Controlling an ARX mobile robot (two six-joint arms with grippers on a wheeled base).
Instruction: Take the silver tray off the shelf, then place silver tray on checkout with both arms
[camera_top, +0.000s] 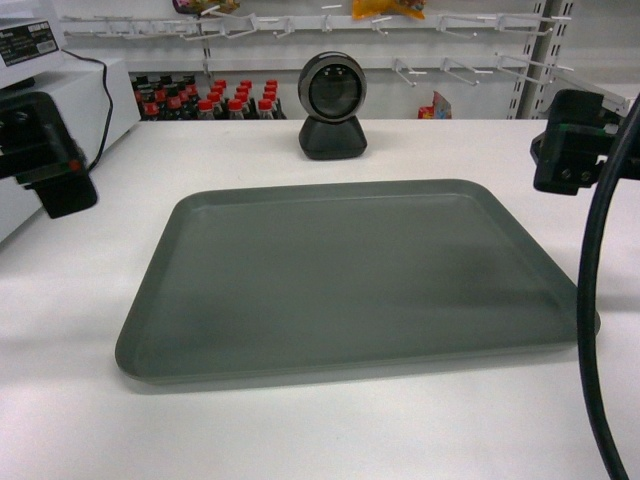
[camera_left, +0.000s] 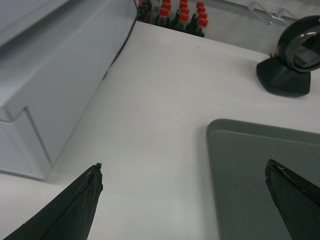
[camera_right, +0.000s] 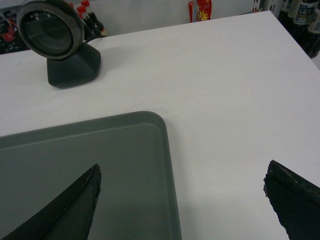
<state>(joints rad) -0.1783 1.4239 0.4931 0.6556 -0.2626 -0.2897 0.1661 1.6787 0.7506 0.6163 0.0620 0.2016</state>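
Fingers (camera_left: 75, 210) of both arms spread wide, empty, above silver tray (camera_top: 350, 280) flat on checkout (camera_top: 320, 430).

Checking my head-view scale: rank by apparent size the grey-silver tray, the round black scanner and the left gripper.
1. Matte grey-silver rectangular tray, by far largest.
2 and 3. Round black scanner and black left gripper look alike; the gripper is nearer, so unranked.

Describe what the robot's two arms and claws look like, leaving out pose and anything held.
Both arms are black. The left arm ends in a boxy black housing with a small red spot. The right arm is a blocky black unit with a greenish tint on top, trailed by a thick black cable. Each wrist view shows matte black, tapering, pointed claw fingers.
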